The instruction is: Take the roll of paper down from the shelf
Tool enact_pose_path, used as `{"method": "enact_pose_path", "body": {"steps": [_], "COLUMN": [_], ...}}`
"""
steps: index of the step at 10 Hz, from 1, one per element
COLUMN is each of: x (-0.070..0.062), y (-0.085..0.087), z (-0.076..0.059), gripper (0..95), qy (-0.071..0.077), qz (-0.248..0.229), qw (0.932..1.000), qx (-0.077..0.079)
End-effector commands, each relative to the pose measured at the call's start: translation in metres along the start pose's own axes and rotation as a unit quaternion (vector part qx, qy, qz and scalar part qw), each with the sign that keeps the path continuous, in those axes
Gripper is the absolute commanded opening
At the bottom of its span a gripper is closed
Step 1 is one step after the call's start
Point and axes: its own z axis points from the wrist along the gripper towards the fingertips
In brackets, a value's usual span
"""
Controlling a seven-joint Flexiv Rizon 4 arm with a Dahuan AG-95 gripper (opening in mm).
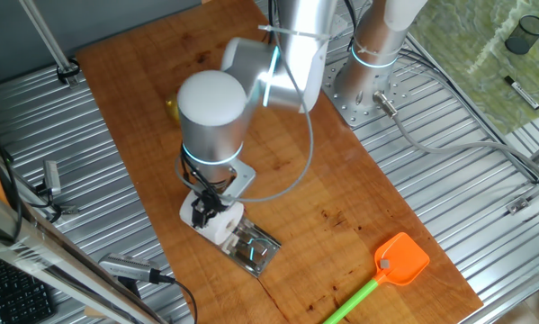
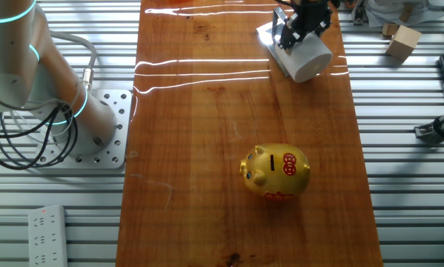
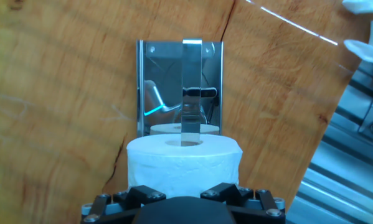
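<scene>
On the wooden board (image 2: 207,148) a golden piggy bank (image 2: 276,171) stands near the middle. To the right, the gripper (image 1: 202,209) pinches the roll of paper (image 1: 225,222) at one end; the roll still sits on the shiny metal shelf (image 3: 180,87), its core around the shelf's flat bar.

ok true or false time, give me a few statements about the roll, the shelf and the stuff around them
1. The gripper is at the roll of paper. True.
2. The shelf is made of wood. False: it is shiny metal, lying on the wooden board.
3. The golden piggy bank sits on the shelf. False: it stands on the board, well apart from the roll.
4. In the hand view, a metal bar lines up with the roll's hollow core. True.
5. An orange toy shovel lies on the board. True.
</scene>
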Motion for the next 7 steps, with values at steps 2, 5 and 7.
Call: {"method": "enact_pose_path", "body": {"steps": [2,5,7], "x": [0.010,0.024,0.032], "y": [-0.002,-0.002,0.000], "z": [0.002,0.005,0.006], "gripper": [0.0,0.0,0.0], "qy": [-0.002,-0.003,0.000], "qz": [-0.006,-0.013,-0.018], "qw": [1.0000,0.9999,0.9998], "qx": [0.000,0.000,0.000]}}
